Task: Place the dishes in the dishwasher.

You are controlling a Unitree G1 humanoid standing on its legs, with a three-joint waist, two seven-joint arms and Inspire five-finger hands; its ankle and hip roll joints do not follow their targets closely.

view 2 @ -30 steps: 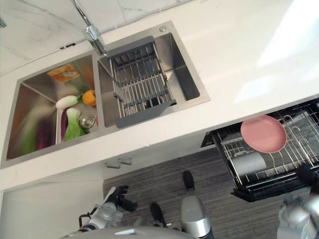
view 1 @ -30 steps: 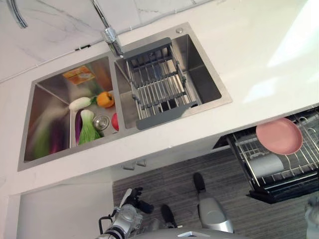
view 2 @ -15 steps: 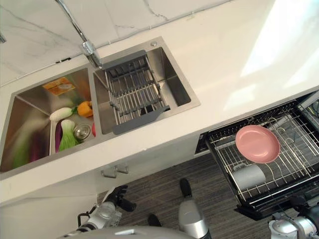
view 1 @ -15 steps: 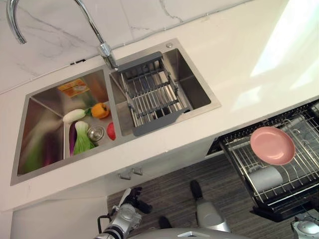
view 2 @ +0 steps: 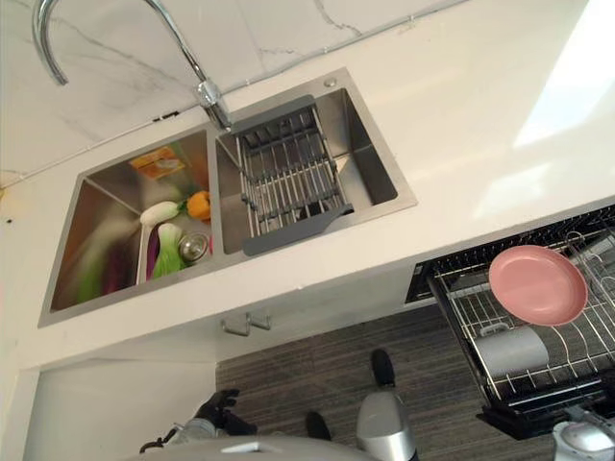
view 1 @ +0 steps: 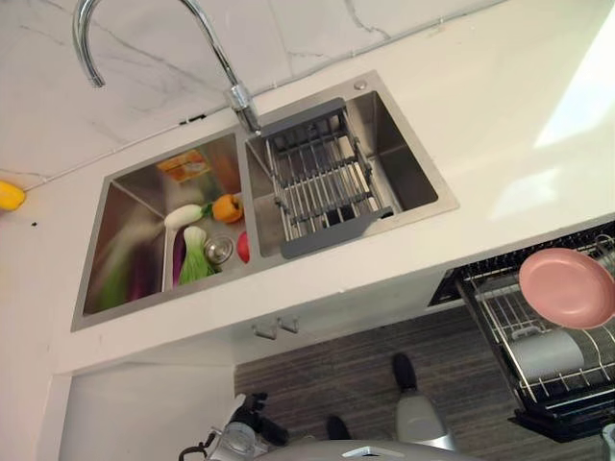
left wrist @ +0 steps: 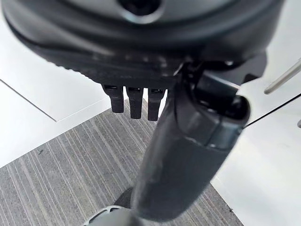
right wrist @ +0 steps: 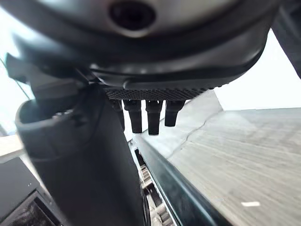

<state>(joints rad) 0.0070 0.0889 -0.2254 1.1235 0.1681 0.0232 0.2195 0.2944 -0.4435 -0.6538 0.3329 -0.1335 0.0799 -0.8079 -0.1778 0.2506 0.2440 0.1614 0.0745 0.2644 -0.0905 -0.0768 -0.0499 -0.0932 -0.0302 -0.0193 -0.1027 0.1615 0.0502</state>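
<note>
A pink plate (view 2: 537,284) lies flat on the wire rack (view 2: 461,307) of the pulled-out dishwasher at the right edge of the frame, and a grey cup (view 2: 511,350) sits just below it in the same rack — so some of the dishes appear already loaded. The rack is drawn out clear of the white tabletop (view 2: 461,144), presumably so that things can be set down into it from above. The double sink (view 1: 423,204) sits at the upper centre: its right basin holds a grey drainer (view 1: 322,178) with no dishes that can be made out on it, while the left basin holds vegetables — a white radish (view 1: 183,215), an orange pepper (view 1: 228,207) and a green leafy one (view 1: 195,263) — none of which belong in the dishwasher. A tap (view 1: 144,29) arches over the divider, and a yellow thing (view 1: 10,195) lies on the tabletop at the far left edge. The left hand (left wrist: 136,101) hangs low by the striped floor (left wrist: 70,174), its fingers straight and holding nothing; the right hand (right wrist: 148,115) is likewise relaxed and empty, close beside the dishwasher's dark edge. The left seems to be resting between carries while the right is moving, and I judge that little or nothing is left to load.
</note>
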